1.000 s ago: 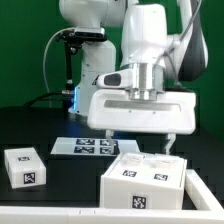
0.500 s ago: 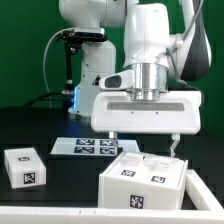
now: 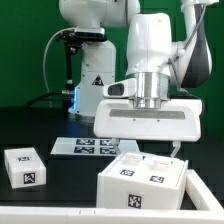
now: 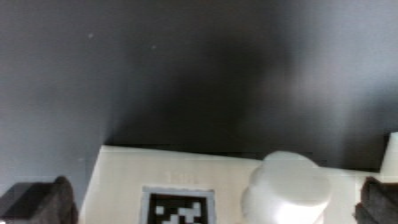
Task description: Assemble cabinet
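Note:
The cabinet's large white box [image 3: 143,182] lies at the front on the exterior view's right, with two tag markers on its top. My gripper [image 3: 146,150] hangs just above its rear edge, open wide with nothing between the fingers. In the wrist view the box [image 4: 178,180] shows a tag and a rounded white part [image 4: 313,188], with one dark fingertip at each side of the gripper [image 4: 210,203]. A smaller white cabinet part [image 3: 25,165] with tag markers rests on the table at the exterior view's left, apart from the gripper.
The marker board [image 3: 82,147] lies flat on the black table [image 3: 40,130] behind the box. The robot's white base [image 3: 95,60] stands at the back before a green wall. A white table edge [image 3: 60,216] runs along the front.
The gripper has moved down and a little toward the exterior view's right, closer to the big box. Its jaws stayed open. The big box has shifted slightly to the view's left; the other parts have not moved.

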`<state>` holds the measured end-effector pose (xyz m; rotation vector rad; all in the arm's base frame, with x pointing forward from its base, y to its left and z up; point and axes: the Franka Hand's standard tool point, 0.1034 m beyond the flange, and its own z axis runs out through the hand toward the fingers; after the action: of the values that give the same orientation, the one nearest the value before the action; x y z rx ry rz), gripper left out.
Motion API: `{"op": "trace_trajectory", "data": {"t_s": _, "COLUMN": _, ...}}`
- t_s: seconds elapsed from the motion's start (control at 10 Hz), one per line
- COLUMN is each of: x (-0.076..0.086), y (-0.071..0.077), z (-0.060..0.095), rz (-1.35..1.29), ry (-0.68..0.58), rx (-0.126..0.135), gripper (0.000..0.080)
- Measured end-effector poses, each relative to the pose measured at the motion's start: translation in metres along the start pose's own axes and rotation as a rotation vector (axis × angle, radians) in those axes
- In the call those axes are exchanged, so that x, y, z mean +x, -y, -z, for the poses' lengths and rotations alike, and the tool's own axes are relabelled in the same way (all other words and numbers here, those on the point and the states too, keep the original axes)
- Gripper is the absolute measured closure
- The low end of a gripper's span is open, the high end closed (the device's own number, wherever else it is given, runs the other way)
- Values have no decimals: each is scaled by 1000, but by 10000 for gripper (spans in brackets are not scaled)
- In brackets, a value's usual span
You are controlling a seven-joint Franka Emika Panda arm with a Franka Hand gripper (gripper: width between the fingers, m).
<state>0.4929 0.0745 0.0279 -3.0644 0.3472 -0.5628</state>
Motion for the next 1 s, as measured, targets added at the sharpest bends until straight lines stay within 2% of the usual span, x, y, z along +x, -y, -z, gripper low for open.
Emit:
{"op": "trace_trajectory", "data": {"t_s": 0.3, "x": -2, "y": 9, "z": -4, "rz": -35, "ry": 30, "rx": 3, "gripper": 4}}
{"op": "trace_trajectory", "data": {"t_s": 0.5, "x": 1, "y": 4, "z": -5, "rz": -22, "ry": 31, "rx": -2, "gripper": 4}}
{"op": "trace_trajectory", "data": {"t_s": 0.7, "x": 4, "y": -13, "z": -5, "rz": 20, "ry": 32, "rx": -21, "gripper": 4}}
{"op": "trace_trajectory", "data": {"t_s": 1.0, "x": 21, "y": -47, "z": -3, "rz": 81, "ry": 20, "rx": -49, "gripper": 4}}
